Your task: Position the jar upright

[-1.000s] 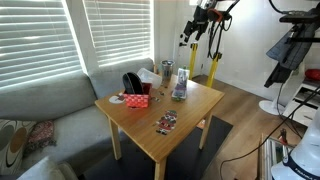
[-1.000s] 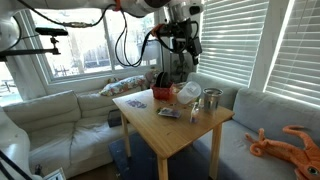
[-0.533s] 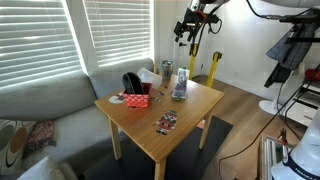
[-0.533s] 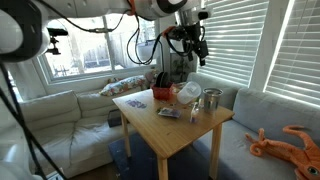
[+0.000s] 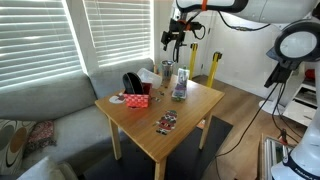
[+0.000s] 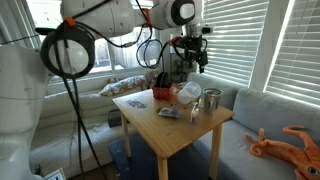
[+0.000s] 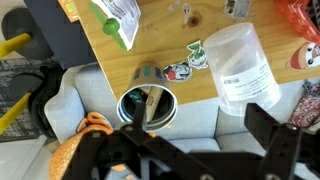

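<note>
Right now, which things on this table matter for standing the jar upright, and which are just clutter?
Job: jar, lying on its side; gripper, jaws open, above the table.
Clutter: red box; cup; green packet; stickers.

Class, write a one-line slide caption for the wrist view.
Looking down from the wrist: the jar lies on its side on the wooden table, near a round cup.

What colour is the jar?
The jar is whitish-translucent; the wrist view shows it best.
</note>
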Tool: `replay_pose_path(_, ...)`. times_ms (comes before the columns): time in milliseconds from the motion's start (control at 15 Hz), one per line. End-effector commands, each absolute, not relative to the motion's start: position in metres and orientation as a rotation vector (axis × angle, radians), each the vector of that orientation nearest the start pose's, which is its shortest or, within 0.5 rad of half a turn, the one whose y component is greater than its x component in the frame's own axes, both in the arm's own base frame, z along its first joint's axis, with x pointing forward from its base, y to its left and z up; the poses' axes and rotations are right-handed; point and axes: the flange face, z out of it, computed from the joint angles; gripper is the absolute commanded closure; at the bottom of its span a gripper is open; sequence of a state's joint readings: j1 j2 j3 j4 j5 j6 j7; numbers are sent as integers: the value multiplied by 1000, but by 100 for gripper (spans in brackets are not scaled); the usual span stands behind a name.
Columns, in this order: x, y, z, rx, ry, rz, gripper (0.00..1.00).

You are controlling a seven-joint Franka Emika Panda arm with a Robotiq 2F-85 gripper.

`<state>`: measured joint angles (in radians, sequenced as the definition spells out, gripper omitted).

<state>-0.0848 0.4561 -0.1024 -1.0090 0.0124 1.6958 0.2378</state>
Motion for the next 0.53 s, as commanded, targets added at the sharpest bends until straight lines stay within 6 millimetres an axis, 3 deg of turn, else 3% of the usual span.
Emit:
replay_pose_path(0,694,-107,614,-3087,636,-341,0)
replay_pose_path(333,707,-106,605,-3096,633,-322,0)
replay_pose_path(467,725,-98,586,-2994,757,-297,0)
